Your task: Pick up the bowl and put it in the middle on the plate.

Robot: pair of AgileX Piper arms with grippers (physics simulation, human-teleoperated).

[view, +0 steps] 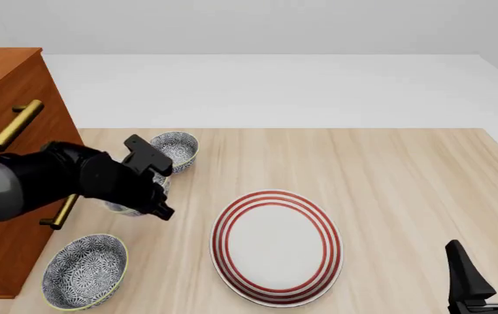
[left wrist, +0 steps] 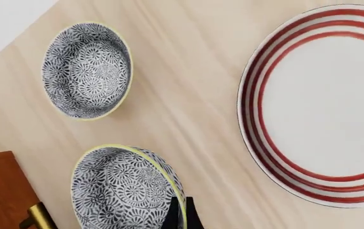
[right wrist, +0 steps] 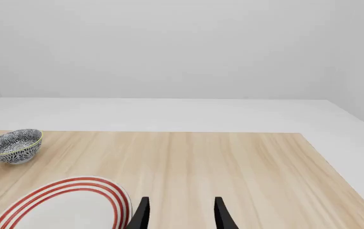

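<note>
Gripping the bowl (left wrist: 126, 191) by its rim was what the left wrist view showed: dark fingertips (left wrist: 180, 213) pinched the pale edge, one inside and one outside, so the left gripper (left wrist: 180, 214) was closed on it. A second patterned bowl (left wrist: 88, 70) sat beyond; the plate (left wrist: 258, 71) lay well apart to one side, empty.

Front view: left gripper (view: 155, 196) over the bowl (view: 125, 208), mostly hidden behind the arm, beside the wooden cabinet (view: 9, 104); whether it was lifted off the table (view: 406, 176) could not be told. A third patterned bowl (view: 84, 271) sat nearer the camera. Plate (view: 277, 246) at table centre. Right gripper (view: 486, 269) idle, fingers spread, holding nothing.

Right wrist view: right gripper (right wrist: 180, 212) open, plate (right wrist: 73, 202) edge just beside it.

Step judged: grasp made, transport pending. Next move calls for lifting clear, carrying over the plate's middle and keeping the bowl level.
</note>
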